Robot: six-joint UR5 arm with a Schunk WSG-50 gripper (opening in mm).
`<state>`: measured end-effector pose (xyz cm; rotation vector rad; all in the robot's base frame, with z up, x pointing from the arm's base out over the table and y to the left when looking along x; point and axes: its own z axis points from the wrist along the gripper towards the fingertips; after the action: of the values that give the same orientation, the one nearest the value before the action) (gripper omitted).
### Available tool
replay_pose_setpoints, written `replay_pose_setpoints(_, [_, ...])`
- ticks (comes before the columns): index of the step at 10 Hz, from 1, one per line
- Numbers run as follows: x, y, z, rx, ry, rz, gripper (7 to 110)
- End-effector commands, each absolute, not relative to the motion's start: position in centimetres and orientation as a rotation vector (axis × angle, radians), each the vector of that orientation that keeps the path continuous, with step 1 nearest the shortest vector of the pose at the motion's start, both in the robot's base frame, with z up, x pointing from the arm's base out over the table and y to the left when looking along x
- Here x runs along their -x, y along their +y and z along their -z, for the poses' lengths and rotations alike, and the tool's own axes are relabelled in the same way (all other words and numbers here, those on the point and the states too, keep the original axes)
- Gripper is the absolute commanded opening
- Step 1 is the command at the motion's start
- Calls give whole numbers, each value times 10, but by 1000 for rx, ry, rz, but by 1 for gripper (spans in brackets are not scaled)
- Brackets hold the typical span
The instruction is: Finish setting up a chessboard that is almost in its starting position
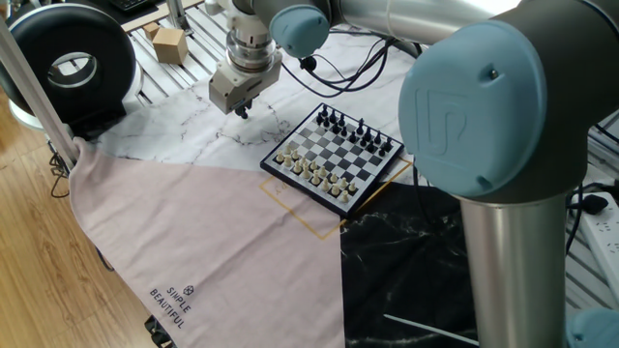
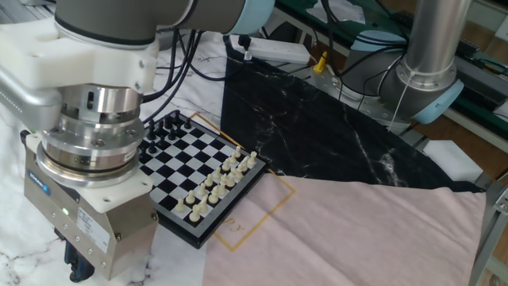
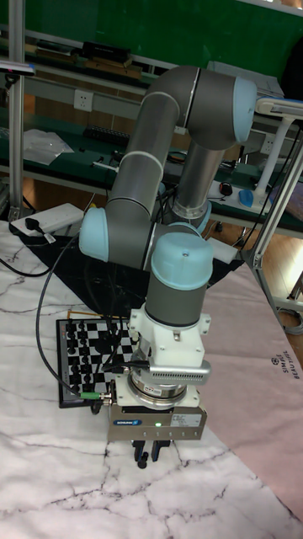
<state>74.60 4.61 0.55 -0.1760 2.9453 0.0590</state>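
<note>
So the chessboard (image 1: 335, 159) sits near the middle of the table, half on the white marble-look sheet (image 1: 208, 130) and half over a thin yellow square outline (image 1: 302, 215), with the pink cloth (image 1: 203, 246) spreading out at its 7 o'clock and a black marble-look sheet (image 1: 406, 266) at its 5 o'clock in the one fixed view. Black pieces (image 1: 356, 130) line the far edge, cream pieces (image 1: 311, 170) the near one. The gripper (image 1: 242, 109) hangs over the white sheet at about 10 o'clock from the board, well apart from it, fingers pointing down. In the tall fixed view the two dark fingers (image 3: 141, 455) look close together with only a narrow gap, and I can't tell whether anything tiny is pinched in there, the tips are just too dark and small. What gets in the way: in the other fixed view the wrist and gripper body (image 2: 91, 214) fill the whole left side and cover the board's near-left corner, and in the tall fixed view the arm (image 3: 172, 253) hides the right part of the board. Around the edges there's a black ring-shaped thing (image 1: 66, 66) at 10 o'clock, a small cardboard box (image 1: 168, 43) beside it, and cables (image 1: 353, 63) trailing past the board's far side.
</note>
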Motion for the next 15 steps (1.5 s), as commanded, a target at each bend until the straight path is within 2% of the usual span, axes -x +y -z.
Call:
replay_pose_setpoints(1, [-744, 46, -7, 188, 2957, -57, 22])
replay_pose_setpoints(5, [-730, 22, -18, 230, 3006, 101, 22])
replay_pose_setpoints(11, [-720, 49, -17, 204, 3040, -67, 22])
replay_pose_setpoints(15, [-700, 25, -16, 261, 3122, 72, 22])
